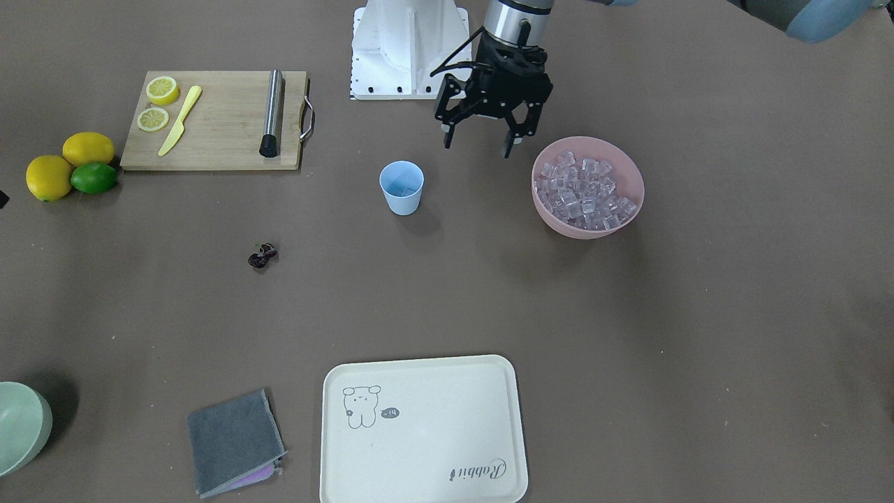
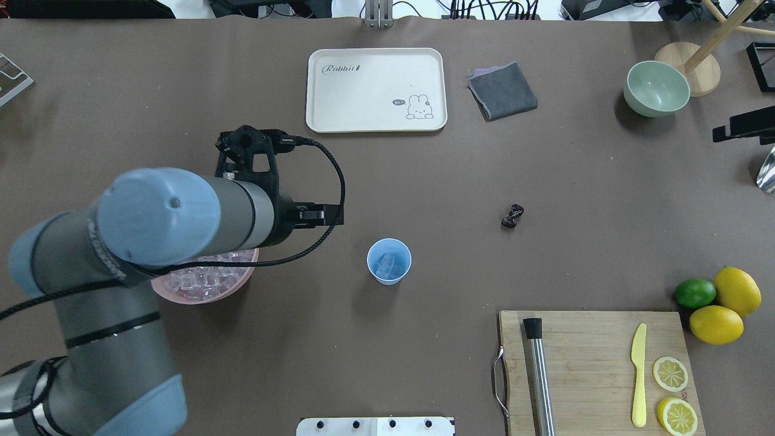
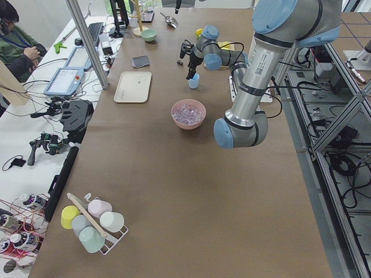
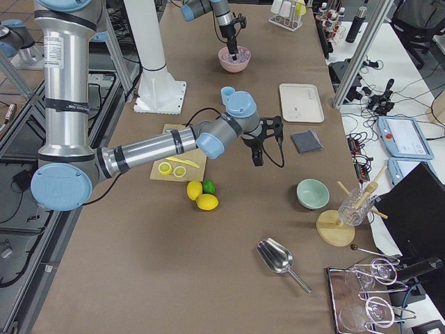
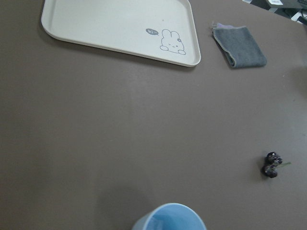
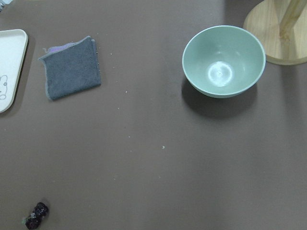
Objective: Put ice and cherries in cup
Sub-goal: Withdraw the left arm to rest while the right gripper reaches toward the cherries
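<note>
left end effector [image 1: 478,147] agape, ice [image 2: 387,264] in cup [image 1: 402,200]

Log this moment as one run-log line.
left gripper: jaws open, empty, raised beside pink bowl | ice: mostly in pink bowl, some in cup | cherries: on table | right gripper: unclear

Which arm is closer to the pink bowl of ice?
Left. Its fingers hang open beside the pink bowl, on its cup side; the right arm's fingers are far off, toward the cherries.

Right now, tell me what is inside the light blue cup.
The cup holds clear ice cubes, no cherries; those lie on the table. The cube count is unclear.
</note>
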### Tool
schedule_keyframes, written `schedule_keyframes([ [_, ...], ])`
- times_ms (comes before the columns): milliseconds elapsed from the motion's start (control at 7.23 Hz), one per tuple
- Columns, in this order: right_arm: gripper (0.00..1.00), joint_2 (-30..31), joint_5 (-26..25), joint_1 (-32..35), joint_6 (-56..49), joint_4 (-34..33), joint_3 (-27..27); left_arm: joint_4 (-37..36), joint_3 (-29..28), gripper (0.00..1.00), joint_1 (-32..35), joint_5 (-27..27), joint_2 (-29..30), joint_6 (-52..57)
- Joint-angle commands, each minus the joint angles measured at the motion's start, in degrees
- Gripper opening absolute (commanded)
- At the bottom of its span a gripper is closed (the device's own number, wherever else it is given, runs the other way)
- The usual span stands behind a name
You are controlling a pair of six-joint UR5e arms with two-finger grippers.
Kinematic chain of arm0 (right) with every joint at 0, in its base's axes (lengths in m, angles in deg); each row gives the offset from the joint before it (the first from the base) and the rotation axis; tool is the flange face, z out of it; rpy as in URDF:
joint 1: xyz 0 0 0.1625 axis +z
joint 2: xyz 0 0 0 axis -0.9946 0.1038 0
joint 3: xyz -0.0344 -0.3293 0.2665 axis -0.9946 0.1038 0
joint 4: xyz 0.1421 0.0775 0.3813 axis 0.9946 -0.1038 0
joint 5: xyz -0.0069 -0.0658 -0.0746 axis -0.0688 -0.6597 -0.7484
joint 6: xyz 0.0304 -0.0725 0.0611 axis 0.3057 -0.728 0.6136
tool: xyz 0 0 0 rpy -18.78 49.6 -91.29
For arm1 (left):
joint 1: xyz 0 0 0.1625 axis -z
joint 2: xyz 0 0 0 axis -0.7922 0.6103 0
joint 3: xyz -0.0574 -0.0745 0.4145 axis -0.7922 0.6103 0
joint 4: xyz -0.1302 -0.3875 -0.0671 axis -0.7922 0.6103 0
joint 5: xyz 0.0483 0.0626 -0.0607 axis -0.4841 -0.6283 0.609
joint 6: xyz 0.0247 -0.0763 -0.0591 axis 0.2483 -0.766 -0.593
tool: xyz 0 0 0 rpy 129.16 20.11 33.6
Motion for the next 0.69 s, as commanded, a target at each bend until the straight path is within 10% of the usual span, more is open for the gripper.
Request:
schedule_keyframes([
  [0,1.00,-4.52,-7.24,-9.85,13.26,-1.55,-0.45,-5.63,5.22,0.99,9.46,7.85,-7.91,9.98],
  [553,0.99,-11.56,-22.54,-29.02,31.13,-14.98,-7.91,-7.30,7.36,0.99,36.75,27.06,-27.25,47.78],
])
